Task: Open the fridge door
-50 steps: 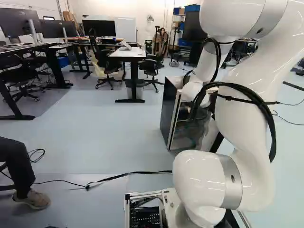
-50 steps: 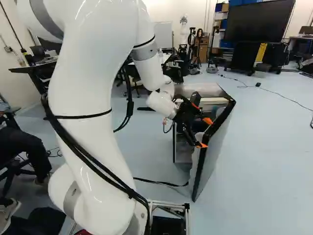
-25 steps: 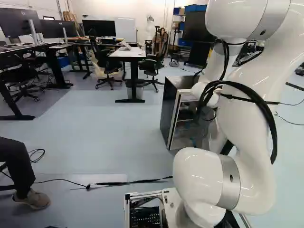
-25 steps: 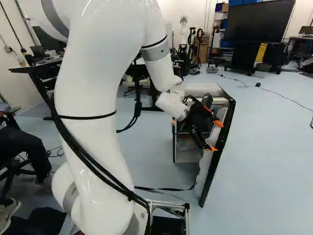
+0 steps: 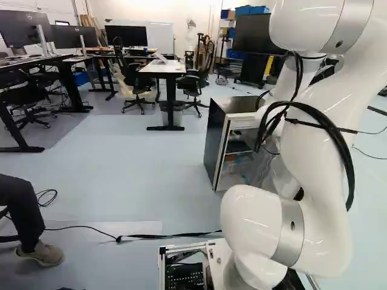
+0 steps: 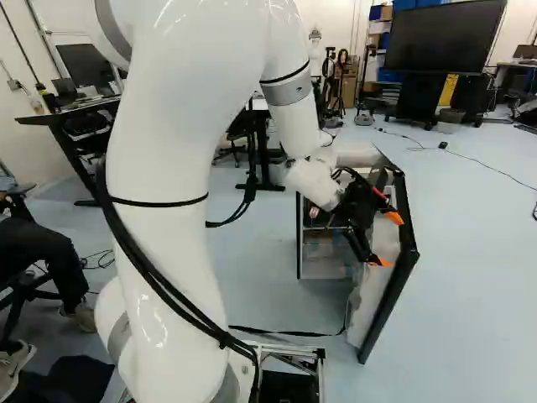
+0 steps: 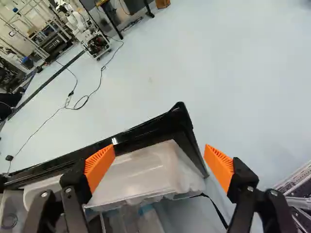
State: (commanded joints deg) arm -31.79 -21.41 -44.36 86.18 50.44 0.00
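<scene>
Standing open, fridge [image 5: 215, 142] with indistinct items [image 5: 230, 157] inside, released pincer [image 6: 388, 240] by the door [image 6: 391, 300]

Bright, even light fills the room; small glare streaks mark the white arm [image 6: 164, 176] behind the end effector [image 6: 388, 241]; the floor [image 7: 243, 63] ahead looks washed pale.

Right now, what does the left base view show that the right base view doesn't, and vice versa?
Left base view only: the broad dark outer side of the fridge.
Right base view only: the gripper with its orange pads.
Both: my arm, the fridge's top and inner shelves, the big screen.
</scene>
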